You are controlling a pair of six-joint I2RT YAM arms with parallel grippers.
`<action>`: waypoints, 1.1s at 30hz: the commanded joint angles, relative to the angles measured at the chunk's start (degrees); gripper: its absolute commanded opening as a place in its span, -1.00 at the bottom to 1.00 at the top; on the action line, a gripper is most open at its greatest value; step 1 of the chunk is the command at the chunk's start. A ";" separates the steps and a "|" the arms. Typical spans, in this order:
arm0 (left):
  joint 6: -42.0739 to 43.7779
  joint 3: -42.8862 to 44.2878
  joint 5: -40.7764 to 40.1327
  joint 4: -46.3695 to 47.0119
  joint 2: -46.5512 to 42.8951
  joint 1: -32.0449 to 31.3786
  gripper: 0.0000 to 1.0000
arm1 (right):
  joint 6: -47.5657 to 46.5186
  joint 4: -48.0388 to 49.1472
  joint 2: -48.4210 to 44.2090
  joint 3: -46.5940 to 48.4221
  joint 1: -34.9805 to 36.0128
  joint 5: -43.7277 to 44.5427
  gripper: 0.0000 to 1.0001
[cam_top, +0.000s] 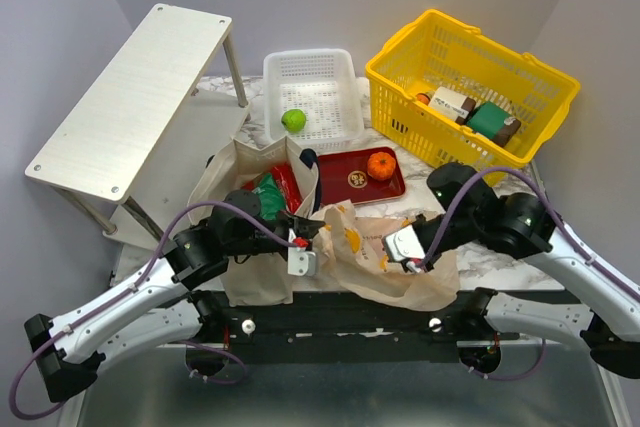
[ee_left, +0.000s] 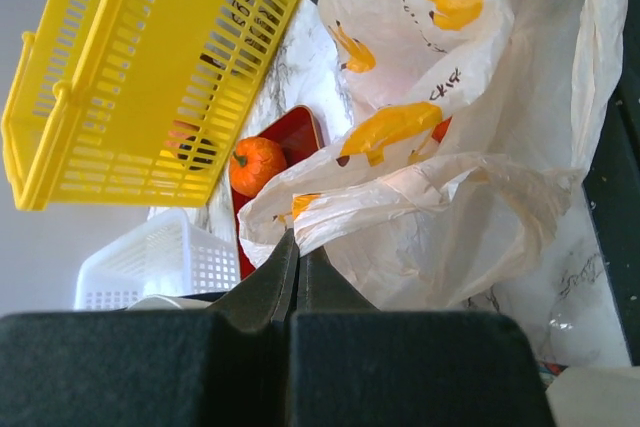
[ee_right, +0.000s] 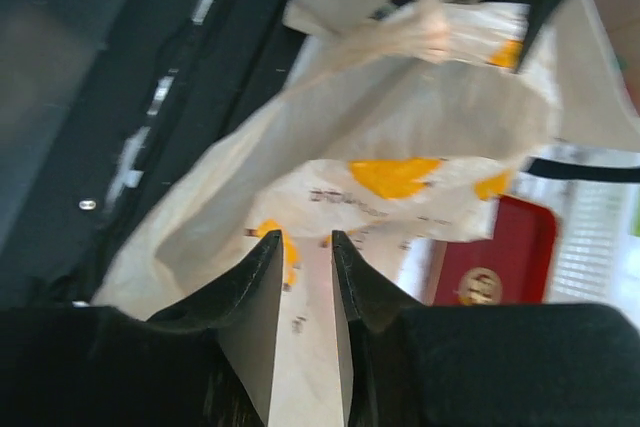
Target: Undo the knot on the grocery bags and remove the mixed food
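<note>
The overhead view is bright and evenly lit, with soft light falling from above. The white shelf (cam_top: 140,97) throws only a pale shadow onto the desk (cam_top: 520,273), and the yellow basket (cam_top: 470,87) reads crisp and saturated.

From the left wrist, the plastic bag (ee_left: 450,97) is nearly blown out toward the upper right and its creases are glossy. The left claw (ee_left: 297,267) sits close to the lens as a dark, soft-edged mass.

The right wrist view is smeared with blur throughout — the right claw (ee_right: 302,287) lies in shadow, the bag looks pale and washed, the red tray (ee_right: 500,257) is fuzzy, and the left side is dim.
</note>
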 commanded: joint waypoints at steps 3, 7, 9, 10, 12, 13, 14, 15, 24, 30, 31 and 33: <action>-8.90 4.96 1.26 2.59 2.45 0.39 -1.00 | 3.11 -8.29 3.09 -2.43 0.83 -9.04 -0.38; -13.56 5.49 1.70 3.89 2.01 0.39 -1.00 | 3.63 -8.82 3.88 -3.48 1.01 -11.60 -0.09; -14.19 6.36 1.52 3.65 2.54 0.48 -1.00 | 3.46 -8.82 3.62 -4.63 1.10 -10.90 -0.09; -13.84 6.54 1.26 3.38 2.54 0.48 -1.00 | 4.07 -8.12 3.45 -6.11 1.10 -10.11 -0.11; -13.49 6.72 1.17 3.47 2.80 0.57 -1.00 | 5.82 -6.19 2.66 -8.57 1.01 -7.49 -0.19; -13.57 6.80 1.26 3.47 2.98 0.57 -1.00 | 8.79 -2.35 2.13 -10.07 1.01 -5.64 -0.23; -13.75 6.89 1.43 3.55 3.24 0.57 -1.00 | 10.99 0.29 0.99 -13.56 1.10 -3.62 -0.42; -13.66 6.98 1.78 3.64 3.59 0.48 -1.00 | 13.10 3.19 0.11 -15.34 1.01 1.62 -0.53; -10.85 6.02 2.23 2.68 2.90 0.57 -1.00 | 15.86 26.24 -2.27 -32.66 -3.30 32.94 -1.00; -10.76 4.43 1.79 3.73 2.10 0.65 -1.00 | 14.27 26.16 -1.39 -32.41 -3.30 28.66 -0.62; -10.76 4.43 1.70 3.91 2.01 0.65 -1.00 | 13.66 25.99 -1.04 -31.62 -3.30 27.61 -0.58; -11.02 4.08 1.87 4.00 1.84 0.65 -1.00 | 12.78 25.55 0.45 -30.04 -3.30 25.85 -0.42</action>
